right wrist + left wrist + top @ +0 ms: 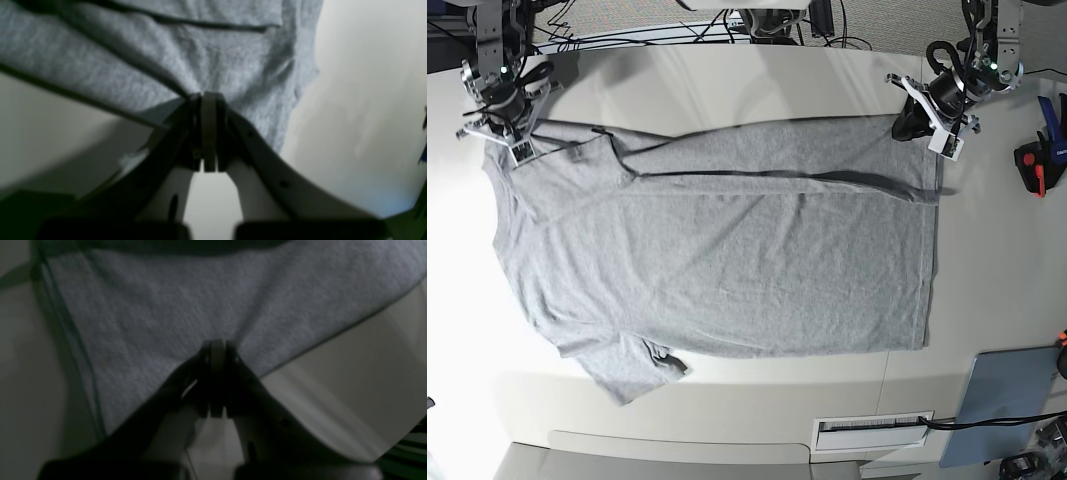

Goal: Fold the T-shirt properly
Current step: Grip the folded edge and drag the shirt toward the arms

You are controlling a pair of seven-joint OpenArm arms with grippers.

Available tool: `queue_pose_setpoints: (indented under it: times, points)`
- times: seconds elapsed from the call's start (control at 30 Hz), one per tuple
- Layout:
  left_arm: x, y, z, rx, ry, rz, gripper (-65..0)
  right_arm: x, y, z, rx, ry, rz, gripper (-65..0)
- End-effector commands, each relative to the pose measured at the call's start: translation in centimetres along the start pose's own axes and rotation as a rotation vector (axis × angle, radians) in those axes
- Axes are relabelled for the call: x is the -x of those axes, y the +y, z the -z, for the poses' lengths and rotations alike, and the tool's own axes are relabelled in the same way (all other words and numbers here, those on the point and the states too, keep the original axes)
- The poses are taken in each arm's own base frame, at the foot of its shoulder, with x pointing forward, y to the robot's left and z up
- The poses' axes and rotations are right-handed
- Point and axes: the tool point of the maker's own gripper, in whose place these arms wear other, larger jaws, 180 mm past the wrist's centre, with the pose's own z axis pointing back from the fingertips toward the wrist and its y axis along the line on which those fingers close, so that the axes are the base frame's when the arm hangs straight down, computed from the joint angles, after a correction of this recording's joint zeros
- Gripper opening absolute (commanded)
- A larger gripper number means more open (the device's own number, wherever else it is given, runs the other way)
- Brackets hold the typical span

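The heather-grey T-shirt (727,260) lies spread on the white table (757,80) with its plain side up; no lettering shows. One sleeve (627,370) sticks out at the front left. The far edge is folded over in a long crease. My left gripper (924,128) is shut on the shirt's far right corner, by the hem; in the left wrist view the gripper (217,343) pinches the grey cloth (150,306). My right gripper (512,140) is shut on the far left corner; in the right wrist view the gripper (208,95) pinches the bunched cloth (133,60).
A red and black tool (1032,165) and a blue clamp (1055,115) lie at the right edge. A blue-grey pad (1012,405) lies at the front right. Cables (677,25) run along the back. A white slotted strip (872,430) sits at the front edge.
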Motion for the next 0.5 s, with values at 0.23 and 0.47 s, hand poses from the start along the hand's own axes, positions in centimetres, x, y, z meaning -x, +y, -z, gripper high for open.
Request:
queue_pose_setpoints:
  times: [0.23,0.47]
  points:
    - [9.4,-0.6,-2.9,-0.028,0.315,0.015,-65.0,5.7,1.5,-1.4,-0.031,0.147,-0.092,-65.0]
    - [12.6,-1.7,-4.7,-0.014,0.386,-0.012,-65.0,7.0,1.0,-3.8,-0.017,0.160,-0.113,-65.0]
